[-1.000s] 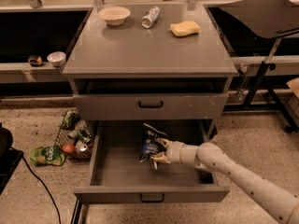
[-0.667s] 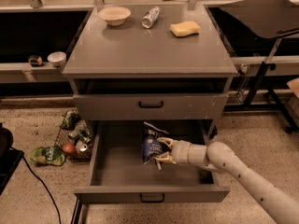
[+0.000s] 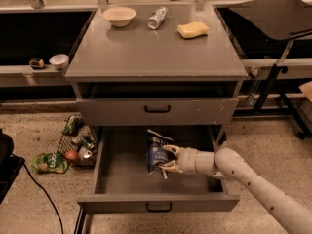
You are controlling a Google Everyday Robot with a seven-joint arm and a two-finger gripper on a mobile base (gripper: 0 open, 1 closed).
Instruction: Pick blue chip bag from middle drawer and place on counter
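The blue chip bag (image 3: pixel 156 153) stands upright inside the open middle drawer (image 3: pixel 122 172), right of its center. My gripper (image 3: pixel 167 159) reaches in from the right on a white arm, and its fingers are closed on the bag's right edge. The bag's bottom is at or just above the drawer floor. The counter (image 3: pixel 151 52) is the flat grey cabinet top above, with the shut upper drawer front (image 3: pixel 157 111) between it and the open drawer.
On the counter stand a white bowl (image 3: pixel 119 16), a lying silver can (image 3: pixel 157 17) and a yellow sponge (image 3: pixel 192 30). Cans and bags lie in a wire rack (image 3: pixel 75 145) on the floor at left. A black stand (image 3: pixel 273 77) is at right.
The gripper has shifted slightly left and the fingers have stayed closed on the bag, which now stands more upright in the drawer.
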